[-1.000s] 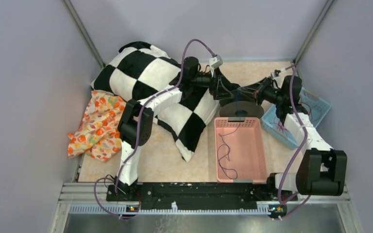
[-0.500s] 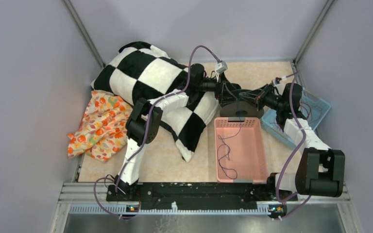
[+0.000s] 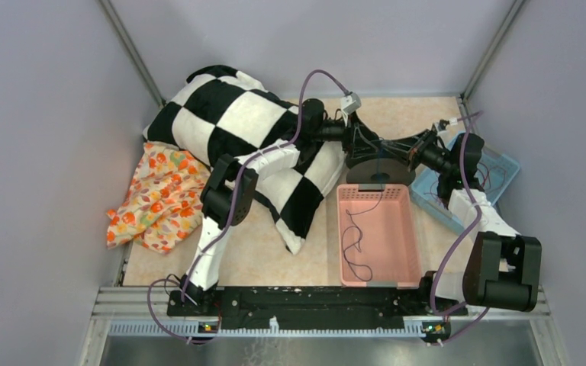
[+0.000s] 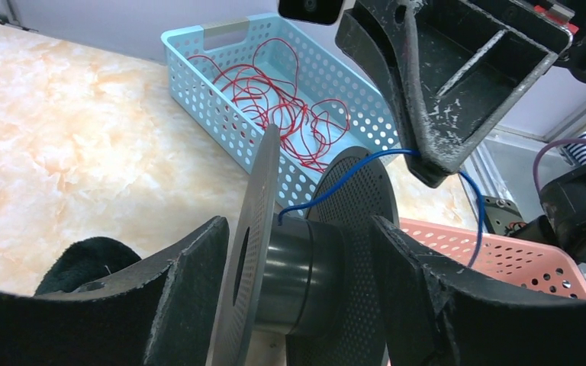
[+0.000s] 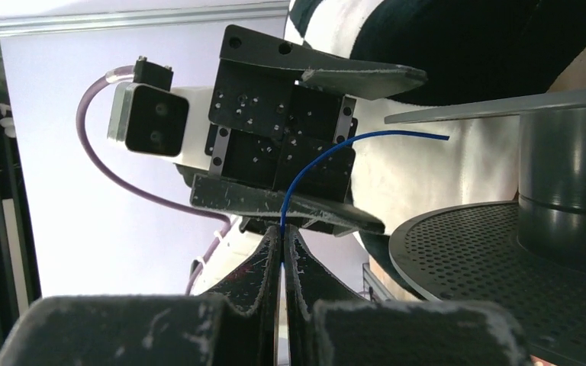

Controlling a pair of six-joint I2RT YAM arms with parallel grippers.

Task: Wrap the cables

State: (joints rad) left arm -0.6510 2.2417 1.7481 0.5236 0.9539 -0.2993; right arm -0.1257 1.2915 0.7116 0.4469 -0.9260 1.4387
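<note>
The thin blue cable [image 5: 313, 164] runs up from my right gripper [image 5: 282, 236], which is shut on it, and bends toward a dark grey spool [image 4: 305, 274]. In the left wrist view the cable's end [image 4: 351, 171] hangs free, short of the spool's hub. The rest of the cable lies looped in the pink basket [image 3: 355, 236]. My left gripper [image 4: 301, 305] is open, with its fingers above the spool. In the top view both grippers meet over the spool [image 3: 379, 169], the left gripper [image 3: 362, 146] from the left and the right gripper [image 3: 406, 152] from the right.
A light blue basket [image 3: 503, 164] holding red wires [image 4: 275, 99] stands right of the spool. A black-and-white checked pillow [image 3: 236, 122] lies under the left arm. An orange patterned cloth [image 3: 152, 198] lies at the far left. Grey walls close in three sides.
My left gripper has moved right, still above the spool. The right arm has shifted slightly, still holding the cable by the spool.
</note>
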